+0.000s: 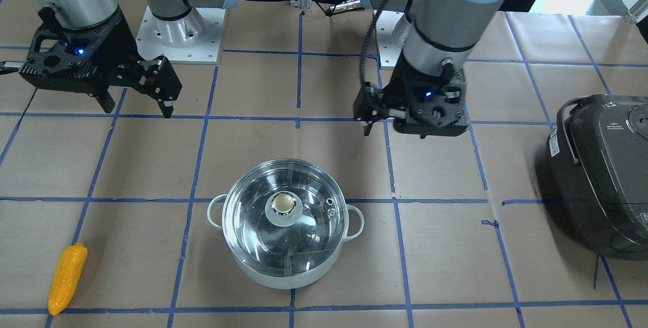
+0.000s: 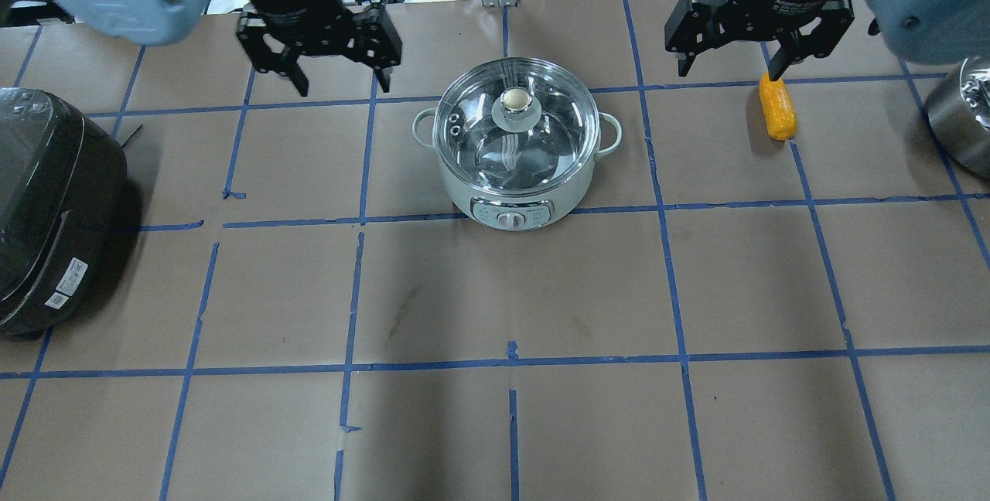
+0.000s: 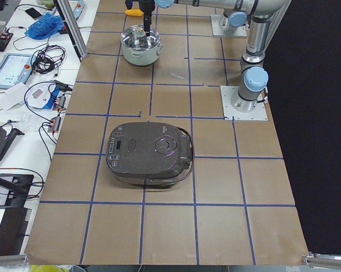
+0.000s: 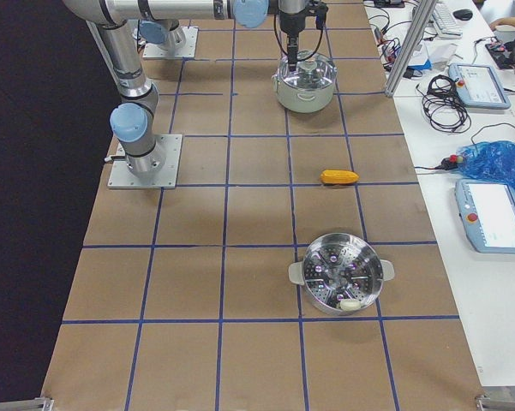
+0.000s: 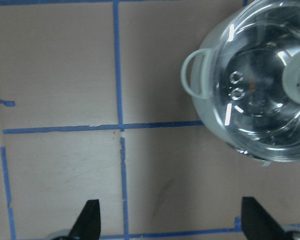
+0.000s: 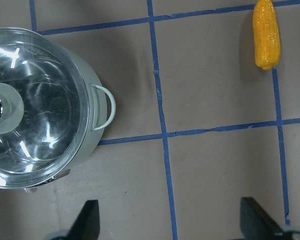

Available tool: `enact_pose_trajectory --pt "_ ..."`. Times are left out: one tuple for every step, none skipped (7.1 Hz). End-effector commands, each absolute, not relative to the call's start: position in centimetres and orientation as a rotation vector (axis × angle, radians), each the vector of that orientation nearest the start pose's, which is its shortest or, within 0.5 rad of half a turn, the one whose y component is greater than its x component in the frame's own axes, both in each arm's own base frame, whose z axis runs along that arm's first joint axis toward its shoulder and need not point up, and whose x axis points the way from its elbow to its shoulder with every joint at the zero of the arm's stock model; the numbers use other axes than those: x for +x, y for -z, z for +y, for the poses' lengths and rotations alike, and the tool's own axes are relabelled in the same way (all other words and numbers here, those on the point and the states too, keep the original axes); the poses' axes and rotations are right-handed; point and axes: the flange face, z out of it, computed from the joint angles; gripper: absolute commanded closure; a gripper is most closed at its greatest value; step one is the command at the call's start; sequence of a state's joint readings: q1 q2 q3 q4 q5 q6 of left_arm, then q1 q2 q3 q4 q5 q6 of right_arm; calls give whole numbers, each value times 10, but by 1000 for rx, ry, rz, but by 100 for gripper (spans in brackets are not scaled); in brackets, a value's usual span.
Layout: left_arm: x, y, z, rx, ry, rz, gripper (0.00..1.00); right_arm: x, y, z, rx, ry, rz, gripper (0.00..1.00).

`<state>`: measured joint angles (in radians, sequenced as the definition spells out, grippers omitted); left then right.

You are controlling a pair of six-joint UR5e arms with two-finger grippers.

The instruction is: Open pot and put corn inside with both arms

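One mint-green pot (image 2: pixel 464 184), with one glass lid (image 2: pixel 479 141), one round knob (image 2: pixel 514 101) and two loop handles (image 2: pixel 421 127). One yellow corn cob (image 2: pixel 776 108). One dark rice cooker (image 2: pixel 54 207). One steel steamer basket (image 4: pixel 314 253). Two black grippers: one left gripper (image 2: pixel 343 84), one right gripper (image 2: pixel 729 69). Two bolted base plates (image 4: pixel 146 163).

We noted the pot (image 1: pixel 283 275) as smooth, glossy pale-green, its lid (image 1: pixel 309 227) clear glass and its knob (image 1: pixel 284 202) matt cream. The corn (image 1: pixel 67 278) looked like shiny, bumpy plastic. Matt brown paper (image 1: pixel 253 151), lined with blue tape (image 1: pixel 298 65), covered the desk (image 1: pixel 445 262). The rice cooker (image 1: pixel 602 181) at the left edge was dark satin plastic.
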<state>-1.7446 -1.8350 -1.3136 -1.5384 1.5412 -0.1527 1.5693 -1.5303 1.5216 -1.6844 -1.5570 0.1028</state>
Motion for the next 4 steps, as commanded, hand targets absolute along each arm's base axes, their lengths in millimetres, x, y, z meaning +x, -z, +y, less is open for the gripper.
enact_pose_trajectory --pt "-307 -434 -607 -11 55 3189 0 134 -504 -520 161 190 3112 0" --pt "-323 -412 -609 -35 21 3214 0 133 -503 -521 164 188 3112 0" --pt "-341 -392 -620 -82 68 3229 0 133 -503 -521 164 188 3112 0" --pt "-350 -378 -626 -85 86 3233 0 133 -503 -521 164 188 3113 0"
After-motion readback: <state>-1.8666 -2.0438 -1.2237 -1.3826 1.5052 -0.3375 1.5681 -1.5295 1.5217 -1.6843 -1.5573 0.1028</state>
